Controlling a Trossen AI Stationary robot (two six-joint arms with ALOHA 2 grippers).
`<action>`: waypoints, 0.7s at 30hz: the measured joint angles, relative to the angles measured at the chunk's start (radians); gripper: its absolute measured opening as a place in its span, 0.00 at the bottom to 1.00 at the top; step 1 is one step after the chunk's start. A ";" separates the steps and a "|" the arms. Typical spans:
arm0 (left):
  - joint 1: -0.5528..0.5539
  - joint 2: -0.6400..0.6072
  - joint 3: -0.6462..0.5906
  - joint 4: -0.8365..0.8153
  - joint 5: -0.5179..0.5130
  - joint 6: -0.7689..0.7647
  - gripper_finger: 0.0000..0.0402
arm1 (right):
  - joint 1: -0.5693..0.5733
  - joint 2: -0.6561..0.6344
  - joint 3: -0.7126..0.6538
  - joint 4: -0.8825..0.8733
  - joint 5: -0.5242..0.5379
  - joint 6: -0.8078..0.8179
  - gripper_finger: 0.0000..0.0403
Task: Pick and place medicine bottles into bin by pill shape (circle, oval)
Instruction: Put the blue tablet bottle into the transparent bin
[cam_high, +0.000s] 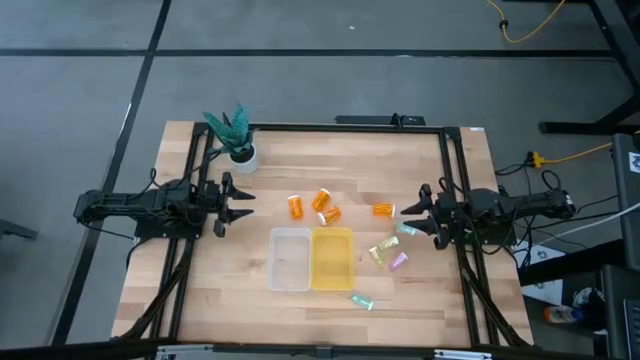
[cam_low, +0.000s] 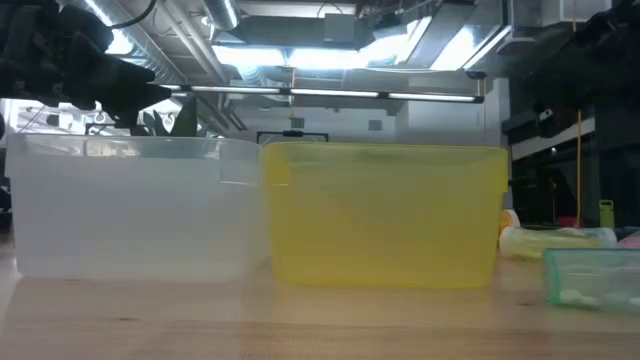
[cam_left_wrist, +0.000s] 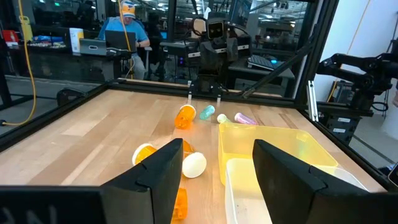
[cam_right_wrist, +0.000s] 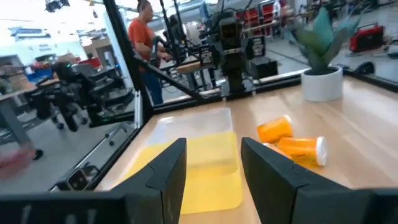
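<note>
Two dark robot arms wait at opposite edges of a pale wooden table (cam_high: 250, 300), neither yet reaching for a bottle. The left gripper (cam_high: 240, 203) hovers at the table's left side and the right gripper (cam_high: 408, 214) at its right, each with fingers spread and nothing between them. Sorting appears not to have begun: the clear plastic bin (cam_high: 289, 260) and the yellow plastic bin (cam_high: 332, 259), touching side by side at the table's centre, look empty. Three translucent orange bottles with white caps (cam_high: 315, 206) lie clustered just beyond the bins, and a fourth orange bottle (cam_high: 384, 209) lies near the right gripper. Slim pastel vials (cam_high: 388, 252) in teal, yellow-green and purple are scattered right of the yellow bin, and one more teal vial (cam_high: 361, 302) lies in front of it. The next move likely calls for lowering one gripper over its nearest bottle. A white pot with a green plant (cam_high: 241, 152) stands at the far left corner, clear of the work.
</note>
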 joint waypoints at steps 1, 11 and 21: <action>0.000 0.000 0.000 0.000 0.000 0.000 0.47 | 0.000 0.009 0.000 0.004 -0.001 0.001 0.39; 0.000 0.000 0.000 0.000 -0.002 0.000 0.47 | 0.000 0.206 0.037 0.092 0.005 0.052 0.39; 0.000 0.000 0.000 0.000 -0.014 0.000 0.47 | -0.001 0.552 0.416 -0.287 0.159 0.074 0.39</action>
